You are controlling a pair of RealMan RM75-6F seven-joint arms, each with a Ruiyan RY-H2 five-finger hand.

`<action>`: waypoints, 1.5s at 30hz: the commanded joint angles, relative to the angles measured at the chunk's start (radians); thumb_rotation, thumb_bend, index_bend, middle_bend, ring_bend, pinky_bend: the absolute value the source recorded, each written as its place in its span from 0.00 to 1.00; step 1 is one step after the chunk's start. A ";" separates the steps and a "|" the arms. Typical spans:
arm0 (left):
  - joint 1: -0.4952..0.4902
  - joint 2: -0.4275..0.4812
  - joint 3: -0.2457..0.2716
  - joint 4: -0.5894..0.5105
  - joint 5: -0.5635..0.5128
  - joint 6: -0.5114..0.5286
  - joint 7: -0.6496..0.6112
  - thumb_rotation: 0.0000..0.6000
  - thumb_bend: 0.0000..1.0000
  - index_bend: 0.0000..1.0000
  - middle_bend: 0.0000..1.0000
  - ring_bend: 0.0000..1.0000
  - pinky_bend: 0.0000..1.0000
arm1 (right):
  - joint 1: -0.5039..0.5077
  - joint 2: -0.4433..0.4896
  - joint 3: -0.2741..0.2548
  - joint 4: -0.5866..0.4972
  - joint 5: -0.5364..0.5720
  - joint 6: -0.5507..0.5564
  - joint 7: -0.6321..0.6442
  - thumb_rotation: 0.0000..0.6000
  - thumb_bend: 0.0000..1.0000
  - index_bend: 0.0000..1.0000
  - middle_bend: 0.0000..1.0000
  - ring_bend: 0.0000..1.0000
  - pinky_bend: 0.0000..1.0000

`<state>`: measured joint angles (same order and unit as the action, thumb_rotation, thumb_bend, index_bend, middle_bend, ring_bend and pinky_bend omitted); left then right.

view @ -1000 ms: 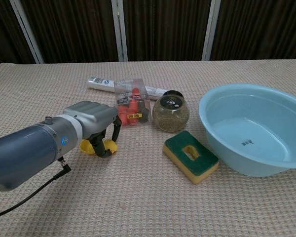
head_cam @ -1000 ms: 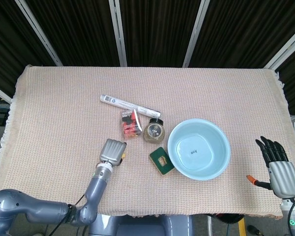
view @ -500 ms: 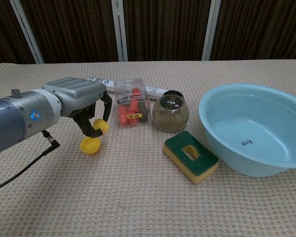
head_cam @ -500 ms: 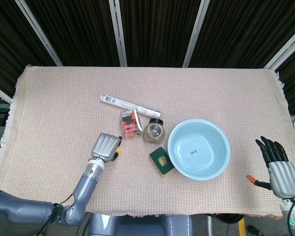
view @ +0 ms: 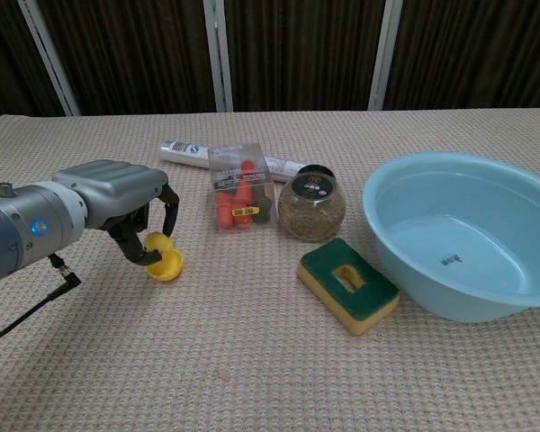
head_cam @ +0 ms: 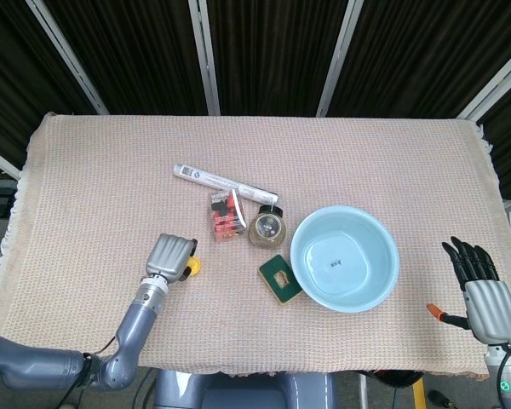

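The left hand's (view: 117, 202) fingers (view: 166, 209) curl down around a small yellow toy (view: 162, 263), which looks like a rubber duck, holding it at a small yellow cup on the cloth of the bench (view: 252, 360). In the head view the same hand (head_cam: 172, 256) hides most of the toy (head_cam: 193, 265), which peeks out on its inner side.

Just beyond the toy, toward the middle of the bench, stands a clear plastic box of orange-red pieces (view: 241, 189), with a white printed tube (view: 191, 151) lying behind it. Beside the box sits a round glass jar of seeds (view: 311, 207) with a black lid. In front of the jar lies a green and yellow sponge (view: 347, 284), close to a light blue basin (view: 459, 234).

The right hand (head_cam: 481, 285) hovers well apart at the near edge of the bench, past the basin (head_cam: 344, 258), fingers (head_cam: 468, 258) stretched out and spread, holding nothing.
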<state>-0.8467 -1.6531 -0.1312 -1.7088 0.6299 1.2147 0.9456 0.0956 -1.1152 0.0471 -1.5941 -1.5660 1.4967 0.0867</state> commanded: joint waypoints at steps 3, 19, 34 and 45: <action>-0.007 -0.014 0.001 0.014 -0.012 -0.002 0.007 1.00 0.32 0.52 1.00 0.90 0.73 | 0.000 0.001 0.001 0.000 0.002 -0.001 0.002 1.00 0.05 0.02 0.00 0.00 0.03; -0.009 -0.027 0.009 0.039 -0.018 -0.006 0.003 1.00 0.30 0.26 1.00 0.87 0.73 | -0.001 0.001 0.000 0.000 -0.001 0.002 0.001 1.00 0.05 0.02 0.00 0.00 0.03; 0.127 0.139 0.088 -0.141 0.298 0.141 -0.206 1.00 0.27 0.25 0.78 0.68 0.53 | 0.000 0.003 0.000 0.004 0.002 -0.003 -0.002 1.00 0.05 0.02 0.00 0.00 0.03; 0.354 0.420 0.296 -0.252 0.595 0.325 -0.417 1.00 0.18 0.00 0.00 0.00 0.00 | -0.001 -0.002 -0.005 0.002 -0.004 -0.005 -0.035 1.00 0.05 0.02 0.00 0.00 0.03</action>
<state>-0.5344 -1.2757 0.1303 -1.9440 1.1760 1.4984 0.5759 0.0950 -1.1169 0.0420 -1.5916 -1.5709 1.4926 0.0533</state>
